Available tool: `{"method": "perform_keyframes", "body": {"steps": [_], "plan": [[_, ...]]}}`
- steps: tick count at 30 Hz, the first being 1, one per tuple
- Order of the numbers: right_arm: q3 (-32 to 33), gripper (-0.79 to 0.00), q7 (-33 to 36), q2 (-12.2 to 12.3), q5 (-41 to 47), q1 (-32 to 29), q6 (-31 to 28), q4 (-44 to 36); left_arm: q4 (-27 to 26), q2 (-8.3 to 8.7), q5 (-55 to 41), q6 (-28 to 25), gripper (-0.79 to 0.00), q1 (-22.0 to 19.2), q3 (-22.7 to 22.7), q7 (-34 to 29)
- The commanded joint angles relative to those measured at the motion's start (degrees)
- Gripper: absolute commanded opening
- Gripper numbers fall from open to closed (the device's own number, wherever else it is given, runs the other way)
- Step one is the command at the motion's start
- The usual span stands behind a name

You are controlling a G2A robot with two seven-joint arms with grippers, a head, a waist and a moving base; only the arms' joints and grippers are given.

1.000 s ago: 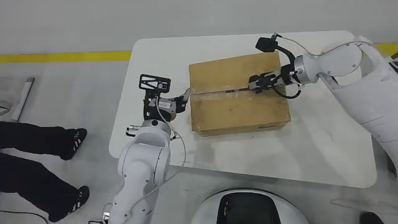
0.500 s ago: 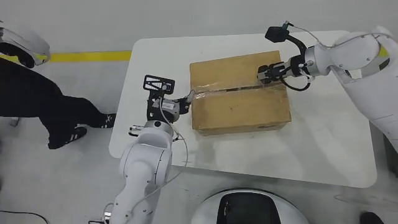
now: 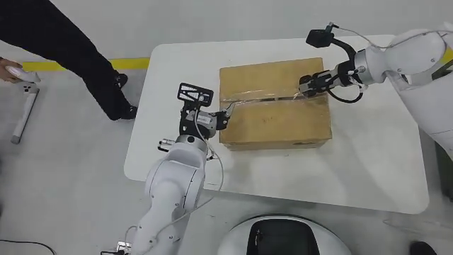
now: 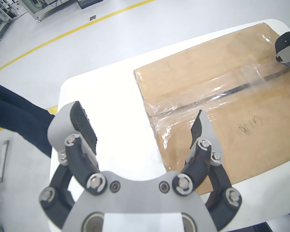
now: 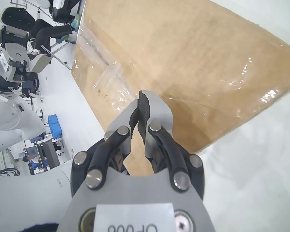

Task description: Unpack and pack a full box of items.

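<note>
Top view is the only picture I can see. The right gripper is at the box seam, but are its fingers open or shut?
Observer: Shut. In the right wrist view the right gripper has its fingertips pressed together, just over the box.
Operator: And the left gripper, please?
Observer: The left gripper is open. One finger hangs over the end of the box and the other hangs over the table.
Operator: Is the tape lying flat on the seam?
Observer: Not everywhere. A loose flap of tape stands up from the seam, beyond the right gripper's tips.
</note>
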Motion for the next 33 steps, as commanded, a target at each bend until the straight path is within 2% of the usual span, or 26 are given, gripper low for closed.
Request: {"method": "perform_keyframes", "body": {"steps": [1,3,4,5,6,7,8,9,10,22,33], "plan": [[0.05,-0.785,0.10,0.11,-0.09,-0.10,-0.20,0.18,1.08,-0.27,-0.47,0.80,0.000,-0.91,0.92,0.20],[0.08,-0.785,0.18,0.22,-0.11,-0.24,-0.31,0.27,2.02,-0.58,-0.99,1.51,0.000,-2.05,2.00,0.40],[0.12,-0.785,0.19,0.27,-0.11,-0.30,-0.38,0.27,2.62,-0.72,-0.82,1.73,-0.120,-2.66,2.57,0.64],[0.13,-0.785,0.26,0.33,-0.18,-0.38,-0.43,0.27,3.27,-0.87,-0.68,2.04,-0.175,-3.21,3.12,0.92],[0.17,-0.785,0.27,0.39,-0.15,-0.48,-0.45,0.27,3.88,-1.01,-0.65,2.21,-0.394,-3.76,3.69,1.26],[0.22,-0.785,0.24,0.44,-0.07,-0.58,-0.45,0.24,4.53,-1.16,-0.61,2.48,-0.449,-4.27,4.15,1.52],[0.25,-0.785,0.21,0.49,-0.06,-0.68,-0.51,0.22,5.24,-1.30,-0.51,2.80,-0.542,-4.75,4.60,1.77],[0.27,-0.785,0.17,0.54,-0.06,-0.76,-0.57,0.20,5.91,-1.45,-0.63,3.07,-0.705,-5.18,5.01,2.07],[0.28,-0.785,0.12,0.58,-0.05,-0.82,-0.62,0.18,6.70,-1.59,-0.70,3.41,-0.782,-5.60,5.34,2.33],[-0.19,-0.785,0.44,0.92,0.31,-1.00,-0.92,0.15,12.56,-2.91,-1.67,4.30,-0.785,-8.09,8.27,4.43],[-0.31,-0.785,0.99,1.25,0.38,-0.37,-1.31,0.62,21.03,-3.90,0.05,5.57,-0.785,-10.83,9.07,6.59]]}}
